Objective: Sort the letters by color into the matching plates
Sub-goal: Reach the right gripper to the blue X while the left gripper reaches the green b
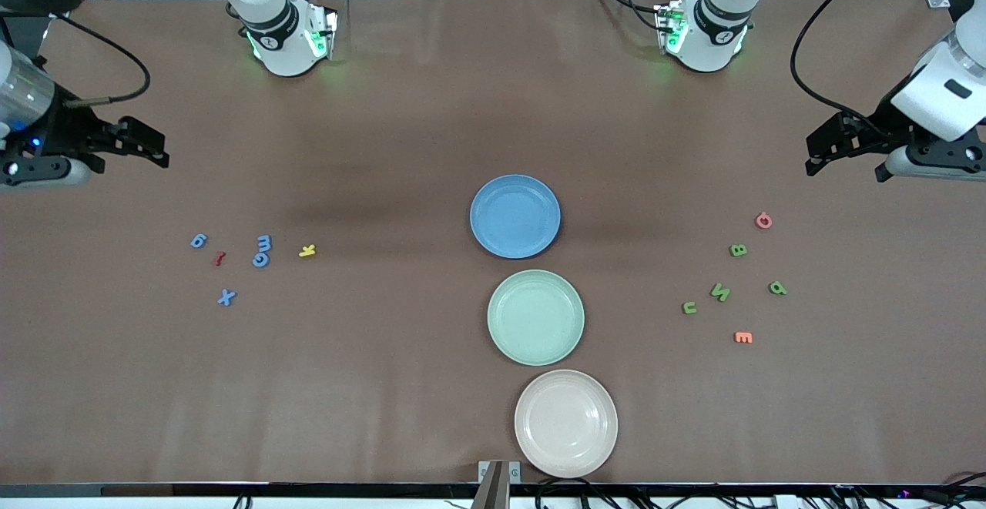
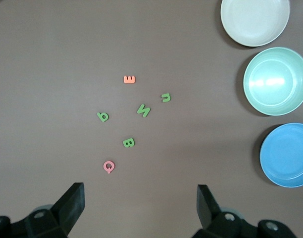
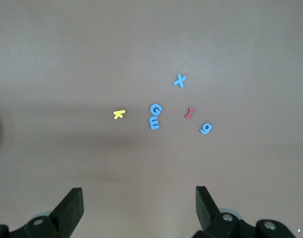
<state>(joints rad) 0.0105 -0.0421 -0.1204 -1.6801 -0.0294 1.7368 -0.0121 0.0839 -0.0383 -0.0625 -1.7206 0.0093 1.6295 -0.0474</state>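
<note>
Front view: right gripper (image 1: pixel 158 151) hangs at 9 o'clock over bare table, fingers spread, holding nothing. Left gripper (image 1: pixel 816 156) hangs at 3 o'clock, likewise spread and empty. Blue plate (image 1: pixel 514 215) centre, green plate (image 1: pixel 535 316) nearer the camera, beige plate (image 1: pixel 565 423) nearest. Blue letters (image 1: pixel 260 259) with a red letter (image 1: pixel 219 259) and yellow k (image 1: pixel 307 250) toward the right arm's end.

Left wrist view: fingers (image 2: pixel 72 204) wide apart above green letters (image 2: pixel 143 110), orange letter (image 2: pixel 129 79), pink letter (image 2: pixel 108 166); nothing obstructs them.

Right wrist view: fingers (image 3: pixel 71 207) wide apart; blue letters lie unobstructed on the table.
</note>
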